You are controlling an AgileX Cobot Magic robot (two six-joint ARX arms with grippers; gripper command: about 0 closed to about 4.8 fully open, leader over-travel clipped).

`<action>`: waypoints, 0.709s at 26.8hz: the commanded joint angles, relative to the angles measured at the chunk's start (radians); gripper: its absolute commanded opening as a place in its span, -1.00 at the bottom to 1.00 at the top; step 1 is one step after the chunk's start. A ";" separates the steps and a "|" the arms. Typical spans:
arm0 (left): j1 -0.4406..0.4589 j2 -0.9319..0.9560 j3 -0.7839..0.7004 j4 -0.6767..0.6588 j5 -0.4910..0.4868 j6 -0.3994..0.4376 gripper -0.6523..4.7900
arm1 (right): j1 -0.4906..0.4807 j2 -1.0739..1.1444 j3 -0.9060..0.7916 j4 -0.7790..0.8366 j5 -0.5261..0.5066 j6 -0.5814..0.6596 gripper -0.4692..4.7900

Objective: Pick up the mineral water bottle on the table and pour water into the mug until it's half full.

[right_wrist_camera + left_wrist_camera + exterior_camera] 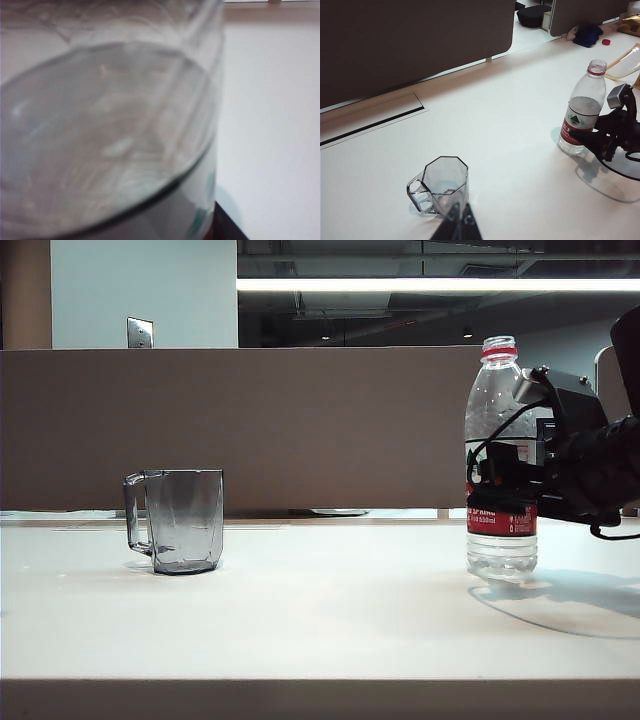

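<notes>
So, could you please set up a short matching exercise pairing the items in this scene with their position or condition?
Things:
1. mug
2. mineral water bottle
3. right gripper
4. left gripper

States:
A. at the bottle's label
B. upright, uncapped, partly full
C. empty, table's left side
D. closed, high above the table

Pairs: 1-C, 2-B, 3-A, 4-D
</notes>
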 commanded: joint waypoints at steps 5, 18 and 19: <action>0.000 -0.001 0.005 0.015 -0.002 0.004 -0.78 | 0.001 -0.109 0.059 -0.058 -0.064 0.000 0.52; 0.000 -0.001 0.005 0.016 -0.002 0.004 -0.78 | 0.003 -0.275 0.396 -0.728 -0.064 -0.002 0.52; 0.000 -0.001 0.005 0.016 -0.002 0.004 -0.78 | 0.014 -0.275 0.457 -0.821 -0.062 -0.022 0.52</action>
